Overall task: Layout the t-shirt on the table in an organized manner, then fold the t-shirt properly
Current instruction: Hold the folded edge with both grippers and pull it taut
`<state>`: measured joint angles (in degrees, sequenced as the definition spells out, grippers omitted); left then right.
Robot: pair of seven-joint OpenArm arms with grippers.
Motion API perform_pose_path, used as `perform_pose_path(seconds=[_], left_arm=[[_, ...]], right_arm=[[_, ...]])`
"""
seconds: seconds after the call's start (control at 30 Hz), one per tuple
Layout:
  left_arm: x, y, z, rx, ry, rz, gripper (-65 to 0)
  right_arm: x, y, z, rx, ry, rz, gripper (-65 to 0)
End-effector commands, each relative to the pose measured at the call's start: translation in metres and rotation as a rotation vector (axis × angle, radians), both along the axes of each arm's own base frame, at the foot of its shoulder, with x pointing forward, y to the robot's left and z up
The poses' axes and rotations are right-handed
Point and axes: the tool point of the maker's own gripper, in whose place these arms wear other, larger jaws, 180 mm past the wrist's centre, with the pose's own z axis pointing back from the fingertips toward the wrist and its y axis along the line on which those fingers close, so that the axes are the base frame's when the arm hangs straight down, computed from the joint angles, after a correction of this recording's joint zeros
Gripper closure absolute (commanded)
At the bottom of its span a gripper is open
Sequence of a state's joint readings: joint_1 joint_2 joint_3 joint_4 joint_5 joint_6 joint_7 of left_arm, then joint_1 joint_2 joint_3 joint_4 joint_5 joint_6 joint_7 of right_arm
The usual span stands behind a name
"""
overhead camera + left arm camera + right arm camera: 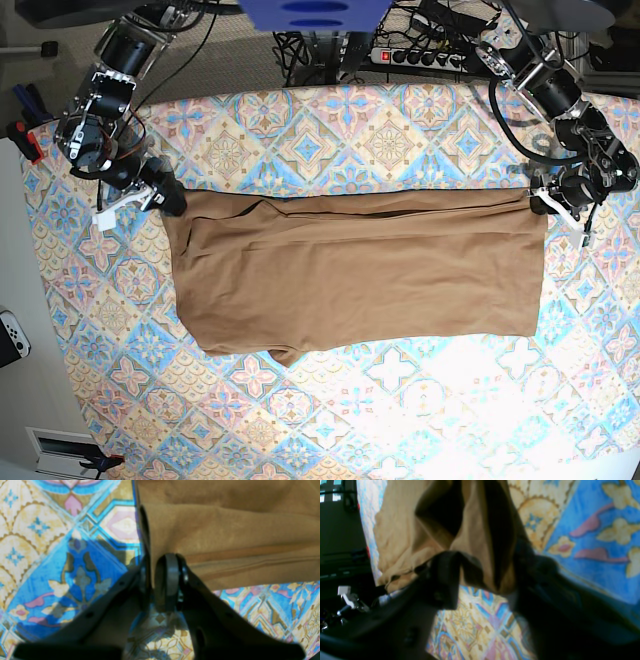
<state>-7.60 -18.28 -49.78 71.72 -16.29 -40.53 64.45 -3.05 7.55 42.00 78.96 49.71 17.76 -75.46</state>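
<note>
The t-shirt (355, 275) is held up over the middle of the bench (330, 420), its far edge held at both corners. A hem corner is pinched in the nearly closed left fingers (161, 580). Cloth is bunched between the right fingers (480, 580), but a firm grip cannot be confirmed. For a clean fold, both corners should be lifted level and kept taut. Overall alignment is shown only by the base view; grip detail only by the wrist views.

The right wrist view is blurred. The shirt (225, 535) runs off the left wrist view's top and right edges; folds hide the right end effector's (485, 580) fingertips.
</note>
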Motion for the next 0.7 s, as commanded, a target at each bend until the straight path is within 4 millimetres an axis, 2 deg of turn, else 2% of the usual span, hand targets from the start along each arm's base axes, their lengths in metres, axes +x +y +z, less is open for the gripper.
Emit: perform_pose_path(seconds=[0.0,0.1,0.23,0.43,0.6,0.67], left_arm=[[-0.009,0.014,0.0,0.049,0.058,0.006,-8.2],[-0.008,0.014,0.001,0.049,0.055,0.007,0.0],[0.0,0.012,0.005,0.046,0.036,0.006,0.0],[-0.004,0.015,0.003,0.063,0.057,0.01,0.0],[-0.013,0.023,0.016,0.134,0.041,0.003,0.0],[-0.017,0.018,0.021,0.162,0.028,-0.006,0.0]], right_arm=[[0.01,-0.005,0.012,-0.006,-0.047,-0.006,-14.3],[0.008,-0.005,0.011,-0.006,-0.041,-0.005,0.0],[0.006,-0.005,0.011,-0.009,-0.038,0.0,0.0],[-0.025,-0.004,-0.009,-0.01,0.038,0.002,0.0],[-0.049,-0.004,-0.021,-0.011,0.093,0.004,0.0],[-0.06,-0.003,-0.027,-0.01,0.119,0.007,0.0]])
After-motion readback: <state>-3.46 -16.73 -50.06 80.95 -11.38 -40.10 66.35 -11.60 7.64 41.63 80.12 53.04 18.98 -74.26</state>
